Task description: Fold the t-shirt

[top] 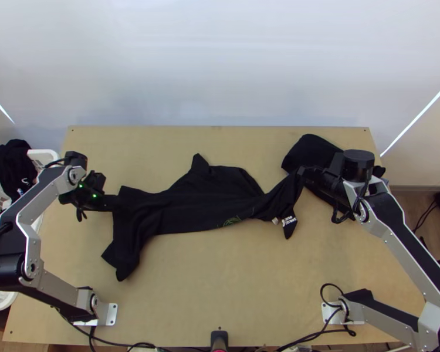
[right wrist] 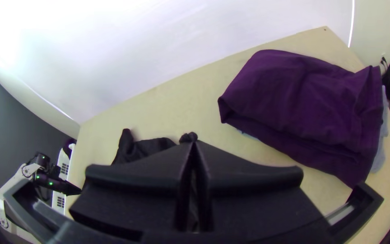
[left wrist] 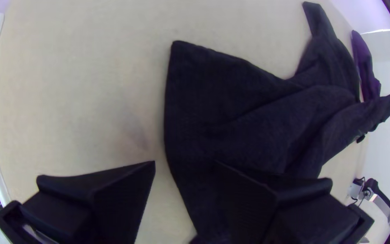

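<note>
The black t-shirt (top: 202,202) lies bunched across the middle of the table, its right end raised to my right gripper (top: 303,171). In the right wrist view, my right gripper (right wrist: 193,143) is shut on a bit of the shirt (right wrist: 188,137). At the shirt's left end is my left gripper (top: 117,202). The left wrist view shows my left gripper (left wrist: 183,165) open, one finger over the shirt (left wrist: 231,104) and the other over bare table. A small white print sits near the shirt's raised end.
A folded dark purple cloth (right wrist: 303,99) lies at the table's back right, beneath the right arm in the top view. A white basket (top: 44,154) with dark clothes stands off the left edge. Cables run along the near edge.
</note>
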You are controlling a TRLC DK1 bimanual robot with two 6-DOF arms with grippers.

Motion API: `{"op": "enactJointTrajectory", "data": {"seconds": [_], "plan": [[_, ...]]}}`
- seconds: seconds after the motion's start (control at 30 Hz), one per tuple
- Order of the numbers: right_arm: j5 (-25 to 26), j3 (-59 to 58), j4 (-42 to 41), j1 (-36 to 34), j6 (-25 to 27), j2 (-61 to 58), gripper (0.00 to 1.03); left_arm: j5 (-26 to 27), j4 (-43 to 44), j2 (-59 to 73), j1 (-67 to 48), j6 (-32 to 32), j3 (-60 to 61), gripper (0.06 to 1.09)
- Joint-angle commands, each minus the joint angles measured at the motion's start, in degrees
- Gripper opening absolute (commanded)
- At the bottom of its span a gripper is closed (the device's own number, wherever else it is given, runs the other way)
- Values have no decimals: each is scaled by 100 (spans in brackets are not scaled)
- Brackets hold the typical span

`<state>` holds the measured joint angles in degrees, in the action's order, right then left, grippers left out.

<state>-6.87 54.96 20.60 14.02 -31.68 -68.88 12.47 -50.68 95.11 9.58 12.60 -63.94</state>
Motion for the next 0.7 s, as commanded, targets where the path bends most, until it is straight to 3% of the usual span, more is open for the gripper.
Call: {"op": "enactJointTrajectory", "data": {"seconds": [0.0, 0.03, 0.07, 0.17, 0.3, 0.4, 0.57, 0.67], "plan": [[2, -47, 5, 4, -13, 42, 3, 379, 146, 16, -115, -205, 136, 28], [2, -55, 5, 4, -13, 50, 3, 458, 251, -45, -123, -232, 136, 11], [2, -64, 5, -5, -13, 68, 3, 467, 339, -133, -123, -328, 136, 10], [2, -64, 5, -13, -13, 85, 3, 485, 330, -256, -132, -399, -75, 9], [2, -47, -82, -5, -40, -2, 3, 476, 401, 113, -9, -1111, -1243, 9], [11, -3, -285, 30, -66, -143, 3, 476, 269, 807, 87, -1946, -2825, 9], [11, 859, -531, -5, -22, -618, 3, 458, -848, 1800, -36, -3027, -6367, 9], [11, 2168, -548, -172, -13, -1075, 3, 441, -417, 1537, -150, -3361, -6825, 9]]}}
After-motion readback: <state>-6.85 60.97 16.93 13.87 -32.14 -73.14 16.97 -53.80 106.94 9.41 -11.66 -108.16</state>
